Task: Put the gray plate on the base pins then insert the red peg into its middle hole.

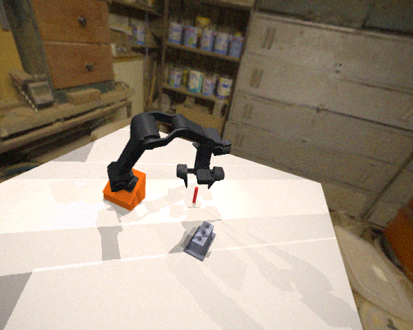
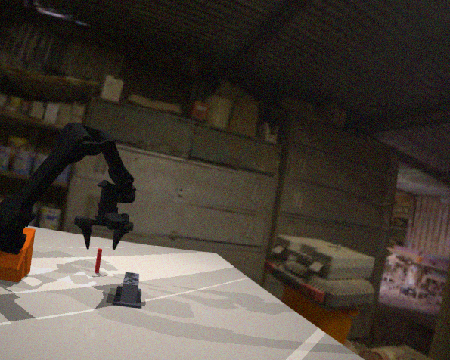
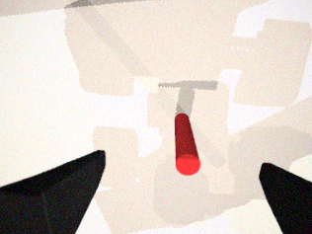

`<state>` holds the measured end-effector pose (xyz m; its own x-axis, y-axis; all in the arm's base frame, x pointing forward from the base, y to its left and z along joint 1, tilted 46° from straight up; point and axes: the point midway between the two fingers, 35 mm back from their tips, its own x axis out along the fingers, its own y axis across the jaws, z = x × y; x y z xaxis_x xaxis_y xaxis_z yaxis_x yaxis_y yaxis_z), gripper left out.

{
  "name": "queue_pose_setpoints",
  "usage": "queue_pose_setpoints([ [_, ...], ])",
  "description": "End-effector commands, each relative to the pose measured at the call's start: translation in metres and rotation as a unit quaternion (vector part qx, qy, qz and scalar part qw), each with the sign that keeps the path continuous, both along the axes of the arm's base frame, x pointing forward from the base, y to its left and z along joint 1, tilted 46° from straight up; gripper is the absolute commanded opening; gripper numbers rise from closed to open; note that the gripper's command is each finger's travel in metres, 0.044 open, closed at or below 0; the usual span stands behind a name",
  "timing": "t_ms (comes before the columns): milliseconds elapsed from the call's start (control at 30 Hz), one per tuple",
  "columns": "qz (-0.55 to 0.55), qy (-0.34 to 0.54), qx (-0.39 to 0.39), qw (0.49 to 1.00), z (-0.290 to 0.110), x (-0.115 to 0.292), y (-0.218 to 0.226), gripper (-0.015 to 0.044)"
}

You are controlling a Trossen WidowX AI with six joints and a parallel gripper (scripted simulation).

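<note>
The red peg (image 1: 195, 195) (image 2: 97, 262) (image 3: 186, 142) stands upright on the table. My gripper (image 1: 198, 187) (image 2: 100, 248) (image 3: 182, 164) is open and empty, pointing down just above the peg. In the wrist view the peg's top shows between the two spread fingertips, about midway. The gray plate (image 1: 197, 242) (image 2: 131, 278) lies on top of the gray base (image 1: 195, 253) (image 2: 126, 304), with three holes in a row. It looks flat. The two pins are too small to make out. Plate and base are outside the wrist view.
The white table (image 1: 146, 291) (image 2: 217, 333) carries the arm's orange mounting block (image 1: 124, 198) (image 2: 7, 267), left of the peg. The plate and base stand on the near side of the peg in the top view. Shelves and cabinets are behind the table.
</note>
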<state>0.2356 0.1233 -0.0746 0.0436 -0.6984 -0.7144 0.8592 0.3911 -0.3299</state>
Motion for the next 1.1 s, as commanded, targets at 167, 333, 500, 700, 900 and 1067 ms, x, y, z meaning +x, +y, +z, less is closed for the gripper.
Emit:
queue_pose_setpoints([
  [167,0.001,0.004,-0.005,1.000,-0.013,-0.001,-0.014,0.0440],
  [333,0.001,0.004,-0.005,1.000,-0.019,-0.001,-0.020,0.0440],
  [500,0.001,0.004,-0.006,1.000,-0.024,-0.001,-0.026,0.0440],
  [700,0.001,0.004,-0.006,1.000,-0.027,-0.001,-0.029,0.0387],
  [900,0.001,0.004,-0.006,1.000,-0.027,-0.001,-0.029,0.0230],
  [1067,0.001,0.004,-0.006,1.000,-0.027,-0.001,-0.029,0.0099],
])
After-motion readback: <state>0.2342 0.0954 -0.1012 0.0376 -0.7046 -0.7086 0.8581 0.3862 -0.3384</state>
